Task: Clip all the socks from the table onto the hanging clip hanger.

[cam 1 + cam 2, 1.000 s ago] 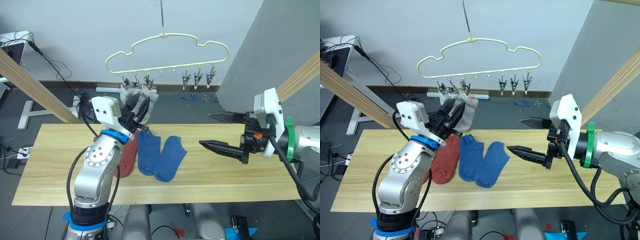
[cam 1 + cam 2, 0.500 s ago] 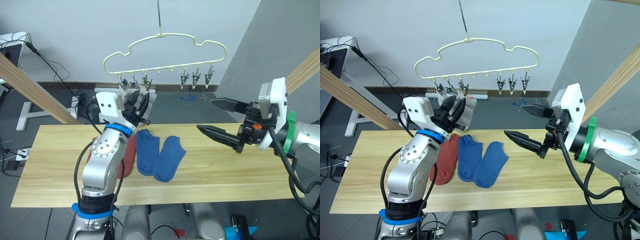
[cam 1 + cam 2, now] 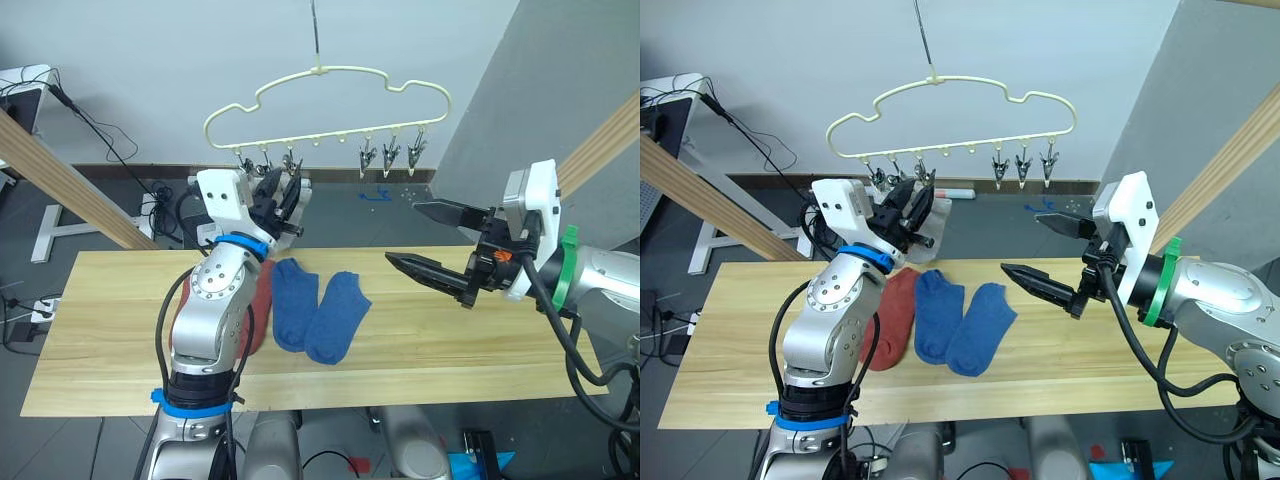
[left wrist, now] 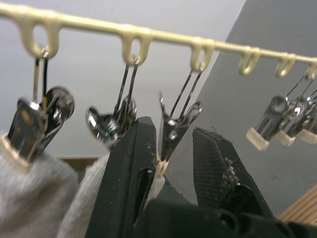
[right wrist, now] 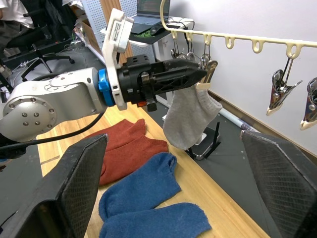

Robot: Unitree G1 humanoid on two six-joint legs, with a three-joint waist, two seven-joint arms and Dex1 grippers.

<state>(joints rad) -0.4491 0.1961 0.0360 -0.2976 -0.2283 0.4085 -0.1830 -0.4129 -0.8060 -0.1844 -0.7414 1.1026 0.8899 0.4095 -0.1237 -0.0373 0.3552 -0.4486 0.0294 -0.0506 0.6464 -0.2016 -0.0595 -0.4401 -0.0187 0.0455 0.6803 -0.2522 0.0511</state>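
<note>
The pale yellow clip hanger [image 3: 320, 72] hangs above the table [image 3: 120, 300]. Grey socks [image 5: 190, 119] hang from its left clips. My left gripper [image 4: 173, 129] is raised to the third clip [image 4: 171, 134], open, with one finger on each side of it and a pale sock edge in the clip's mouth. Two blue socks [image 3: 293, 300] [image 3: 335, 315] and two rust-red socks [image 3: 258, 310] lie flat on the table, the red ones partly behind my left arm. My right gripper [image 3: 402, 232] hovers open and empty over the table's right half, pointing toward the hanger.
Three bare silver clips [image 3: 390, 155] hang at the hanger's right end. Thick wooden poles slant up at the left [image 3: 60, 180] and right [image 3: 600, 150]. Cables and a desk [image 3: 20, 80] stand on the floor beyond the table's far left.
My left gripper has shifted a little by the hanging grey socks and the clips. My right gripper lifted a little and stayed open.
</note>
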